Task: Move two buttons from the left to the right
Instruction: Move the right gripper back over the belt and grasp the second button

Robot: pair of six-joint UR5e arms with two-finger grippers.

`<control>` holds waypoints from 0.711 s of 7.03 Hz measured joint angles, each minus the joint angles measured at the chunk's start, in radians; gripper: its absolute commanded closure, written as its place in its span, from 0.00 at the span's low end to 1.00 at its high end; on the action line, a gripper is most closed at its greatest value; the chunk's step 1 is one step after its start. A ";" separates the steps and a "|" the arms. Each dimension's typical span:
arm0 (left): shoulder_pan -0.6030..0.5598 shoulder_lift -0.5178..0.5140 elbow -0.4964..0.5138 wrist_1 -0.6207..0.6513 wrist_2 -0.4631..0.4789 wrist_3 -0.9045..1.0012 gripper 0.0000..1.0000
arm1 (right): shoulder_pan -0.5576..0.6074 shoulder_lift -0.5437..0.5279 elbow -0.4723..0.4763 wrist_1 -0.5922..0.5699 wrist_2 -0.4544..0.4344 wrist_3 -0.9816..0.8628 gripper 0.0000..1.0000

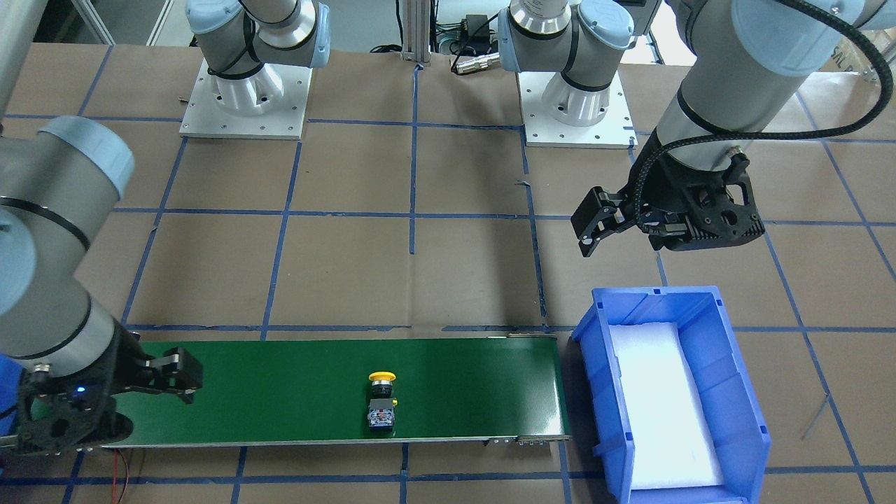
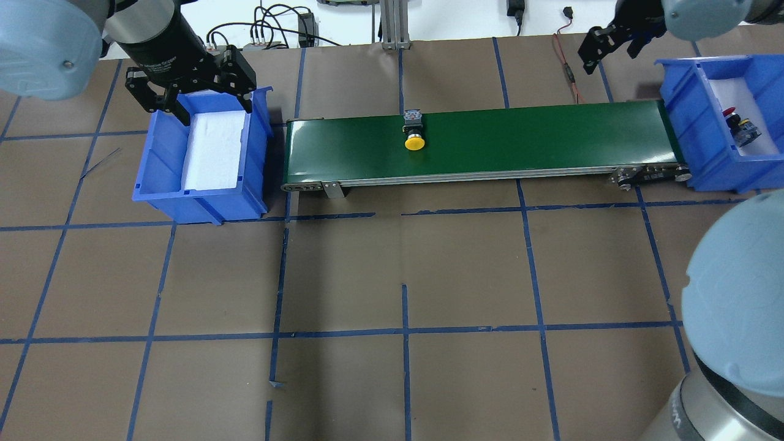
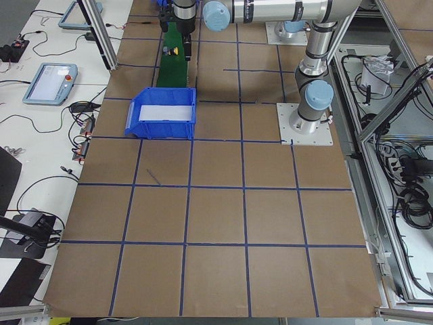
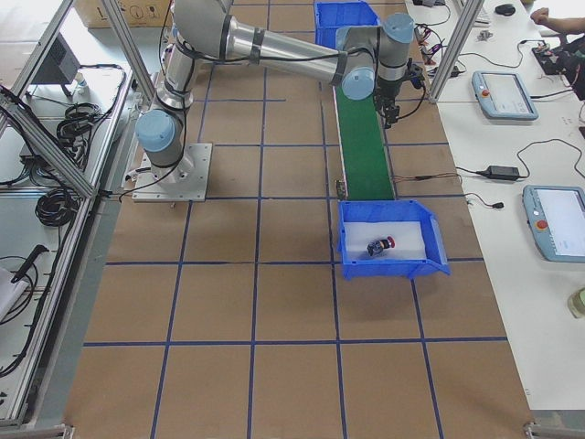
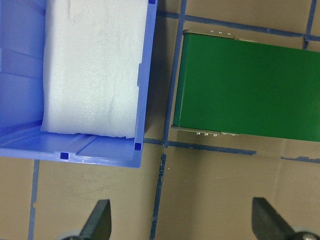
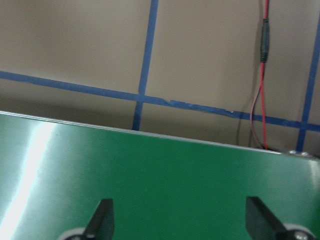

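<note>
The yellow button [image 2: 414, 138] lies on its side on the green conveyor belt [image 2: 520, 138], a little left of the belt's middle; it also shows in the front-facing view [image 1: 381, 402]. The red button [image 2: 737, 125] lies in the right blue bin [image 2: 680, 116], and also shows in the exterior right view [image 4: 379, 246]. My left gripper [image 2: 195, 103] is open and empty, above the near edge of the left blue bin [image 2: 153, 184]. My right gripper [image 2: 609, 52] is open and empty, over the belt's right end, on its far side. In the right wrist view its fingers [image 6: 102, 220] stand wide apart above the belt.
The left bin holds only white foam [image 5: 95, 65]. A red and black cable [image 6: 263, 75] lies on the table just beyond the belt's right end. Brown paper with blue tape lines covers the table [image 2: 398, 275]. The arm bases [image 1: 245, 91] stand on the robot's side.
</note>
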 measured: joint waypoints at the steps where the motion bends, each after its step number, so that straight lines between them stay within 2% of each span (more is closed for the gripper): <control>1: 0.000 0.000 -0.002 -0.001 0.000 0.001 0.00 | 0.037 0.001 0.016 0.000 0.004 0.088 0.08; 5: 0.018 0.001 0.003 -0.002 0.024 0.081 0.00 | 0.160 0.046 0.018 -0.075 0.030 0.237 0.08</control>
